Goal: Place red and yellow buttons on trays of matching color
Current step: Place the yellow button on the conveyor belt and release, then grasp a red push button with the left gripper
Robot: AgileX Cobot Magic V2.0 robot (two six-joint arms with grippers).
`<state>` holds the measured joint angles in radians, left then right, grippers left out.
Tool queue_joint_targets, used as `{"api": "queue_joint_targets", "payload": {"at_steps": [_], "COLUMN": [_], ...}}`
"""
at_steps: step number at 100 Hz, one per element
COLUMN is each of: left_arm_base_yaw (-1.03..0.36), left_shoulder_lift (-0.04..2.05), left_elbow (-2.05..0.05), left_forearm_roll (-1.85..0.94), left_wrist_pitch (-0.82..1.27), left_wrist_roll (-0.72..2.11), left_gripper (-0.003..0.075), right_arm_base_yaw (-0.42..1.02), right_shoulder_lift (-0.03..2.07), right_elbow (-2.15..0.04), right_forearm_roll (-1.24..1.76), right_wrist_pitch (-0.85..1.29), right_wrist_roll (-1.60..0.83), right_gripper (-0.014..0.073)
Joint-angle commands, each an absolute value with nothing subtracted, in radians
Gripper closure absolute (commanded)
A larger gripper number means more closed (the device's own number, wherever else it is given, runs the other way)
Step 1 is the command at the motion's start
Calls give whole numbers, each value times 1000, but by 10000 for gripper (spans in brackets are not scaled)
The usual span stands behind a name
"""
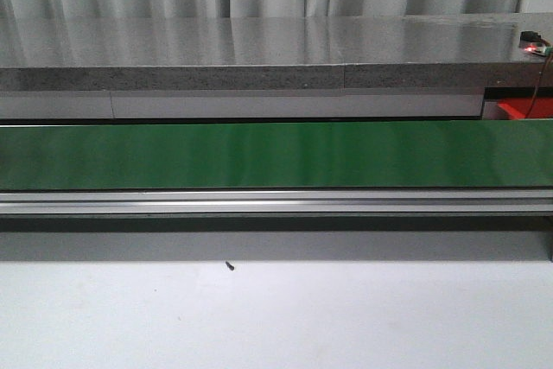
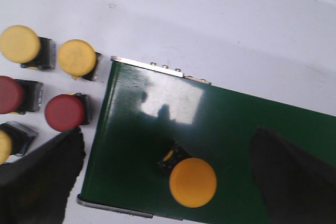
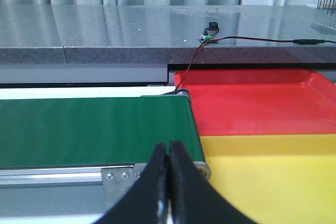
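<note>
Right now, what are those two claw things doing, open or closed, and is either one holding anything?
Left gripper: open, holding nothing, fingers either side of a round yellow push button on the green conveyor belt.
Right gripper: closed, empty.

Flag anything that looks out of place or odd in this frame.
Nothing stands out. One yellow button stands upright on the green belt; the other buttons wait beside it, and both trays are undamaged.

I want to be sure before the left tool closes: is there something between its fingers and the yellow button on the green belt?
Nothing visible stands between them. The yellow button stands on the green belt between the open left tool's fingers. The other buttons sit off the belt on the white table.
</note>
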<state>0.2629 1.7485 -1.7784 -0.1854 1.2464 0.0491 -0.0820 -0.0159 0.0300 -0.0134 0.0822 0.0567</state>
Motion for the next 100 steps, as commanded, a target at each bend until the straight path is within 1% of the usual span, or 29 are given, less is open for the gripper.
{"api": "queue_joint_targets", "payload": {"at_steps": [1,12,30,43,62,77,100], "left_arm_base_yaw": [280,326,455,549,648,686,687], "left_shoulder_lift": [1671,1647,1634,1633,1633,1635,1698], "left_elbow": [-1780,-1720,-1625,-1580,-1530,-1482,-1452], "left_forearm_roll": [-191,-193,-187,-177,-133,-133,-121], "left_wrist_pitch": [1272,1272,1272,1262,1220,1178,1158], "left_wrist_roll": [35,35,35,39,39,39,44], "left_gripper": [99,99,99,99,99,99,99], "right_arm_base_yaw": [-83,-83,-83,-83,-83,-83,-83], "right_shoulder_lift": [-29,-29,-29,-29,-29,-29,-29], "right_elbow": [11,11,11,11,11,11,11], "right_forearm_roll": [-25,-25,-25,-25,-25,-25,-25], "right_wrist_pitch": [7,7,7,7,7,7,7], "right_wrist_roll": [56,56,56,56,56,56,56], "right_gripper": [661,661,661,661,661,661,661]}}
